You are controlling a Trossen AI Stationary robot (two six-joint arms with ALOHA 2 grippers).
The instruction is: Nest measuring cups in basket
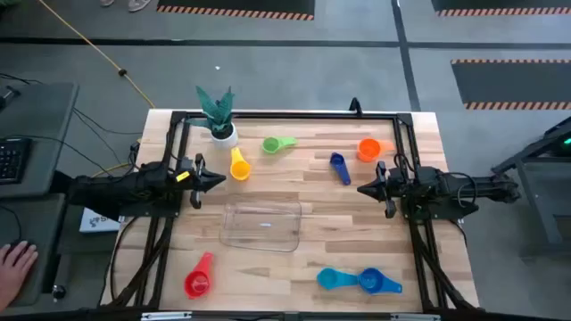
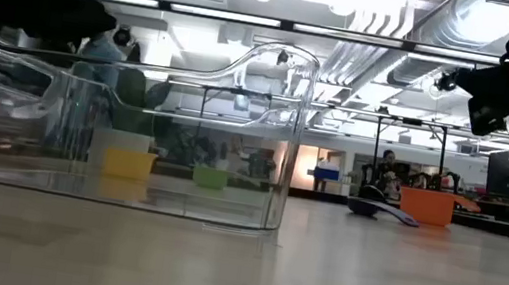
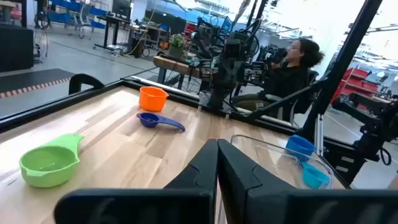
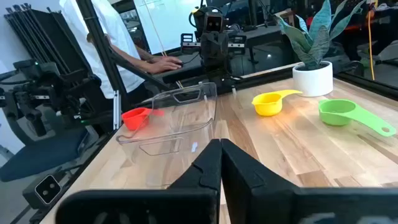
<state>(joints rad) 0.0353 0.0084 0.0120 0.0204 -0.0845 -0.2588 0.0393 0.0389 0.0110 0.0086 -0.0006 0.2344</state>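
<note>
The clear basket [image 1: 261,225] lies empty mid-table. Measuring cups rest apart on the wood: yellow [image 1: 239,165], green [image 1: 277,144], dark blue [image 1: 339,167] and orange [image 1: 369,149] toward the far side, red [image 1: 199,276] near left, a light blue and a mid-blue one near right. My left gripper [image 1: 217,179] hovers shut at the left, beside the yellow cup. My right gripper [image 1: 364,188] hovers shut at the right, near the dark blue cup. Both point toward the table's middle and hold nothing.
A white pot with a green plant [image 1: 220,120] stands at the far left. A black frame [image 1: 285,114] runs along the far edge and sides. A person's hand [image 1: 13,267] shows left of the table; people sit beyond it in the wrist views.
</note>
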